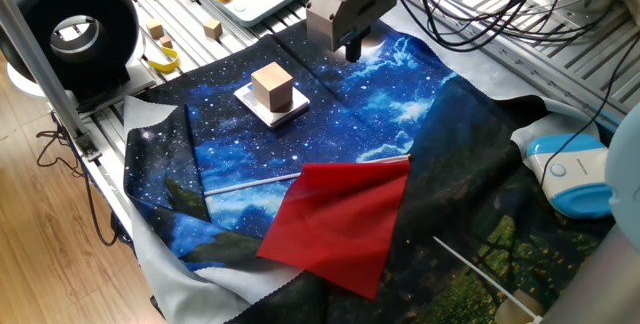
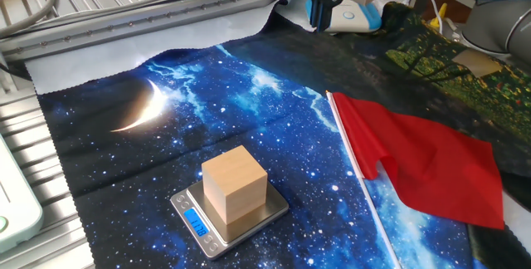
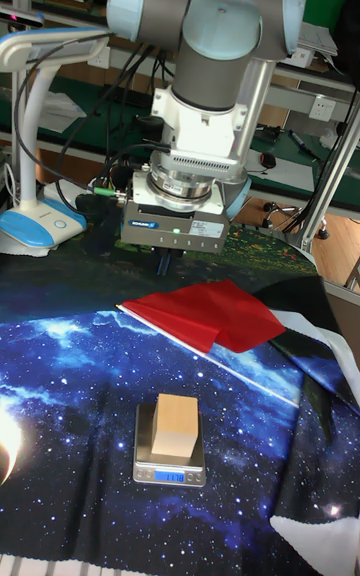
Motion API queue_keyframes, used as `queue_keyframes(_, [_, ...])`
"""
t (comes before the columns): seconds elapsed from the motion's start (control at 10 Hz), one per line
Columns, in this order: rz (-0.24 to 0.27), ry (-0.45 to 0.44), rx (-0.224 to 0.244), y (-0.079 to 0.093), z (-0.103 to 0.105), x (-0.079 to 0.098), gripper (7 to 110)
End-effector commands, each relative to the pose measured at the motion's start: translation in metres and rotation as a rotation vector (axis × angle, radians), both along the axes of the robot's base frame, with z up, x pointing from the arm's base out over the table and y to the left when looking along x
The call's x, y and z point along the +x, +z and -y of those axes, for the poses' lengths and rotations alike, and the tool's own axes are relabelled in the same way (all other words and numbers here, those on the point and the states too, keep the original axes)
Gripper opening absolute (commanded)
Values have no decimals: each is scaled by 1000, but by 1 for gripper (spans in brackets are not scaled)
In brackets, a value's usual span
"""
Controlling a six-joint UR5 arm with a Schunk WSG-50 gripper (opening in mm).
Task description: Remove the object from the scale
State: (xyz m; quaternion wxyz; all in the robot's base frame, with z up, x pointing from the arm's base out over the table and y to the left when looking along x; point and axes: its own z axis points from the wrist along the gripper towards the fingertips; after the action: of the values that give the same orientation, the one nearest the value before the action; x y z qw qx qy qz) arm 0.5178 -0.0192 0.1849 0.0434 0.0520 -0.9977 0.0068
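Gripper (image 1: 352, 46) fingers hang at the upper middle of one fixed view, above the starry blue cloth (image 1: 350, 114) and touching nothing; the two dark tips sit close together, narrow, with nothing between them. In the tall fixed view the gripper (image 3: 167, 263) hovers at mid-frame, above and behind the red sheet (image 3: 205, 314).

Lower in that frame the wooden cube (image 3: 177, 426) rests upright on the scale (image 3: 169, 469), whose blue display (digits small but readable) faces the bottom edge. In the other fixed view the cube (image 2: 235, 194) and scale (image 2: 275, 206) sit at bottom centre, with the gripper (image 2: 321, 12) well apart at the top.

Around them: the red sheet (image 1: 340, 224) lies at lower centre of one fixed view, a thin white rod (image 1: 250, 182) along its upper edge, well apart from the scale (image 1: 256, 104). Small wooden cubes (image 1: 212, 28) and a yellow tape roll (image 1: 164, 60) lie off the cloth at upper left. A blue-and-white device (image 1: 566, 169) sits at the right edge.

Bare cloth surrounds the cube (image 1: 272, 87) on all sides, and open cloth lies between it and the gripper.
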Motion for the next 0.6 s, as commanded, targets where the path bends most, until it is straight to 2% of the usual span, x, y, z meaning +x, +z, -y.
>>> queue_keyframes(0.0, [3,6,35,-3,1,-3,7])
queue_keyframes(0.2, [11,9,38,-7,7,-4,7])
queue_keyframes(0.5, [8,-4,46,-6,4,-5,7])
